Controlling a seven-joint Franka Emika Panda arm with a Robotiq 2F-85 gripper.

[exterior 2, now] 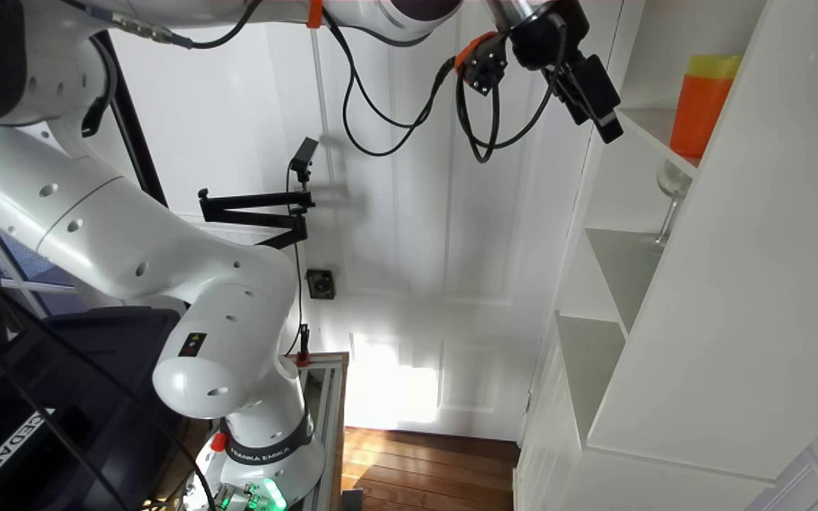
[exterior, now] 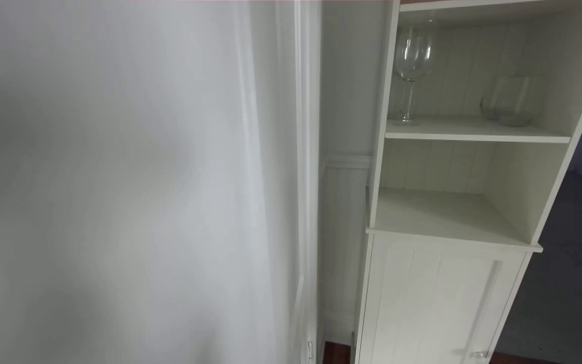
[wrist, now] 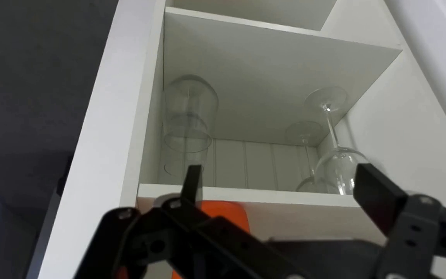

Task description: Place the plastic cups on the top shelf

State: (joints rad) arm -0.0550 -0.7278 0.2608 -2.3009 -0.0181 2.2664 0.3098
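An orange plastic cup (exterior 2: 700, 117) stands upright on the top shelf (exterior 2: 654, 124). A yellow part (exterior 2: 715, 67) shows above it, seemingly a second cup nested in it; the cabinet side hides part of both. The wrist view is upside down and shows the orange cup (wrist: 229, 213) beyond the top shelf's front edge (wrist: 269, 195), partly behind one finger. My gripper (exterior 2: 597, 106) is in front of the cabinet at about top-shelf height, apart from the cup. In the wrist view my gripper (wrist: 279, 172) is open, with nothing between its fingers.
A wine glass (exterior: 412, 60) and clear tumblers (exterior: 517, 101) stand on the shelf below; another wine glass (wrist: 306, 135) shows in the wrist view. The tall cabinet side (exterior 2: 750, 284) borders the shelves. A white door (exterior 2: 416, 213) is behind the arm. Cables (exterior 2: 395, 145) hang from the arm.
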